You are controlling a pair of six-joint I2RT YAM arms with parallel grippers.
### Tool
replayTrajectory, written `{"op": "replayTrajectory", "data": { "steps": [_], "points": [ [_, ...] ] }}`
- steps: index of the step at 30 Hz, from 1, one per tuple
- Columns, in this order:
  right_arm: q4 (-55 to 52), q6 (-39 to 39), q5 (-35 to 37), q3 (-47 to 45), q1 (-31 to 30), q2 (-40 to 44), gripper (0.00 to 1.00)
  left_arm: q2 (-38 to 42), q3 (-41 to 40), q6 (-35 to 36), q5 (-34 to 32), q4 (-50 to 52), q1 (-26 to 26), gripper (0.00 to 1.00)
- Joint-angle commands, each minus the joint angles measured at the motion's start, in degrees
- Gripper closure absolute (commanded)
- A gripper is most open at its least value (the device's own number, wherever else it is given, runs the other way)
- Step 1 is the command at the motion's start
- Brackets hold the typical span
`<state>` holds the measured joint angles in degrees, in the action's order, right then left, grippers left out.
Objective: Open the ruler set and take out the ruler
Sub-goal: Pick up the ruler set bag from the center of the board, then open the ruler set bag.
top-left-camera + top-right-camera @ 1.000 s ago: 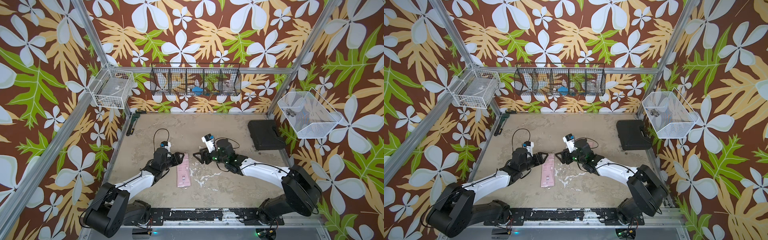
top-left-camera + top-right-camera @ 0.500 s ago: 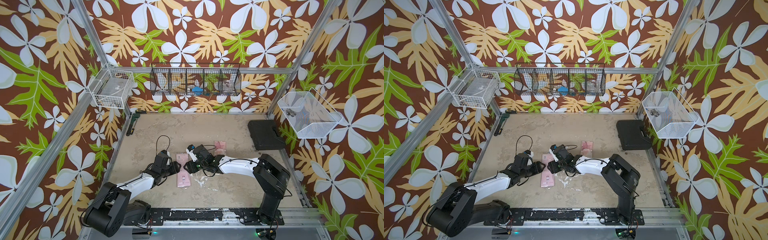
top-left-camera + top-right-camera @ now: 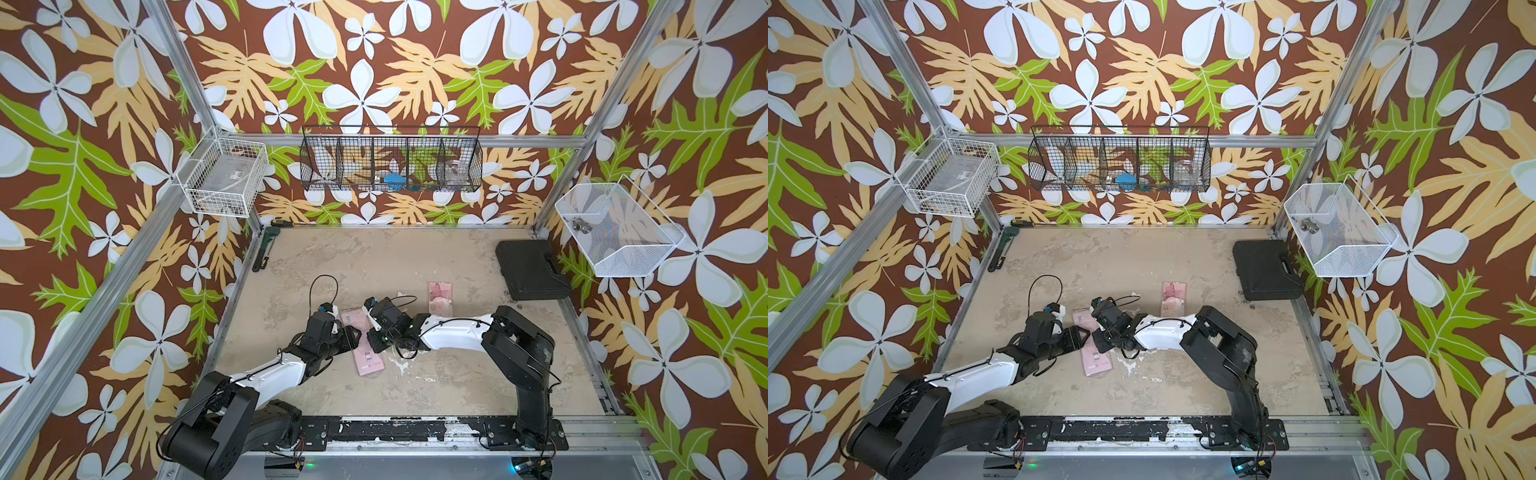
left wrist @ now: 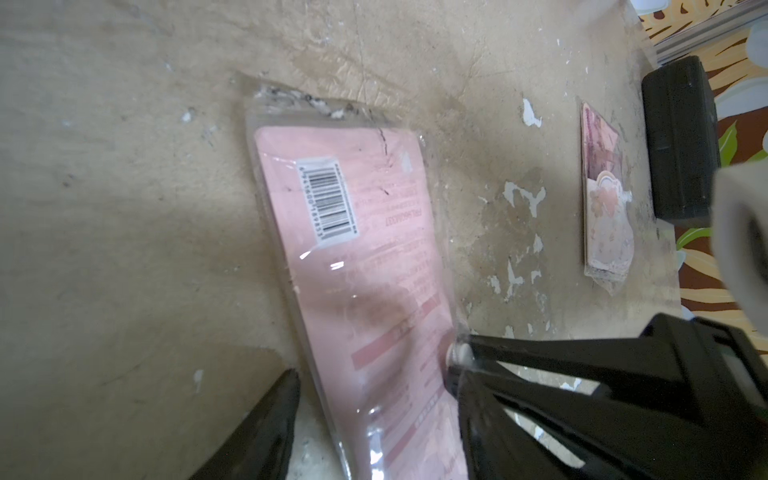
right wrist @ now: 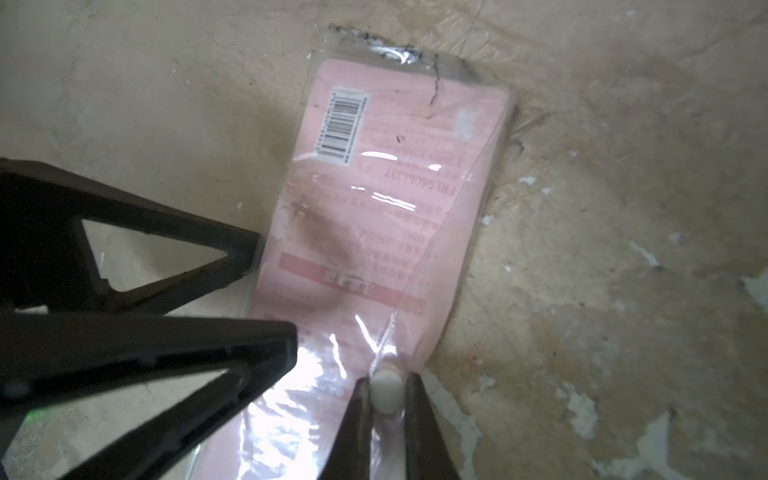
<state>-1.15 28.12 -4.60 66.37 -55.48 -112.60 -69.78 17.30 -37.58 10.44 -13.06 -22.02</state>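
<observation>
1. Right gripper [image 5: 386, 397] has just swung in and snapped shut. Its jaws now meet on a fold of clear film at one long edge of the flat pink ruler set [image 5: 395, 187] in its clear plastic sleeve.
2. We see the ruler set lying flat, barcode side up, on the worn beige table [image 3: 374, 257], between the two arms.
3. Left gripper [image 3: 352, 337] has stayed partly open and holds nothing. One finger sits at the pack's opposite edge and the other over it.
4. We judge the ruler is still inside. With the film caught, peeling the sleeve open comes next.
5. Further out lie a smaller pink printed pack [image 3: 440, 298] and a black plastic case [image 3: 530, 270], both well apart.
</observation>
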Motion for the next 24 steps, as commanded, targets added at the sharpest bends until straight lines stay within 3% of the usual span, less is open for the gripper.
{"op": "replayTrajectory", "data": {
  "steps": [1,4,10,13,20,22,24],
  "points": [
    [-2.0,0.2,3.0,-0.6,0.1,1.2,0.94,0.0,-0.1,0.6,-1.6,2.1,0.0,0.37],
    [-1.1,0.2,2.9,-1.4,0.4,3.0,1.0,0.2,0.4,0.6,-1.2,1.7,0.0,0.36],
    [4.8,-0.6,-3.9,-5.4,3.6,9.3,1.0,4.5,0.2,0.6,1.4,-2.3,0.0,0.34],
    [7.8,-1.3,-9.3,-6.7,5.5,12.4,1.0,6.7,0.4,0.8,5.5,-6.5,0.0,0.31],
    [12.0,0.1,-11.0,-8.9,6.1,17.4,1.0,9.0,-1.9,-4.9,15.8,-23.5,0.0,0.28],
    [13.8,0.8,-11.0,-9.9,6.0,18.0,1.0,8.5,-2.4,-6.1,17.4,-27.8,-0.1,0.35],
    [15.1,1.5,-11.1,-10.7,6.0,18.6,1.0,7.4,-1.7,-5.8,16.9,-26.6,0.0,0.48]
  ]
}}
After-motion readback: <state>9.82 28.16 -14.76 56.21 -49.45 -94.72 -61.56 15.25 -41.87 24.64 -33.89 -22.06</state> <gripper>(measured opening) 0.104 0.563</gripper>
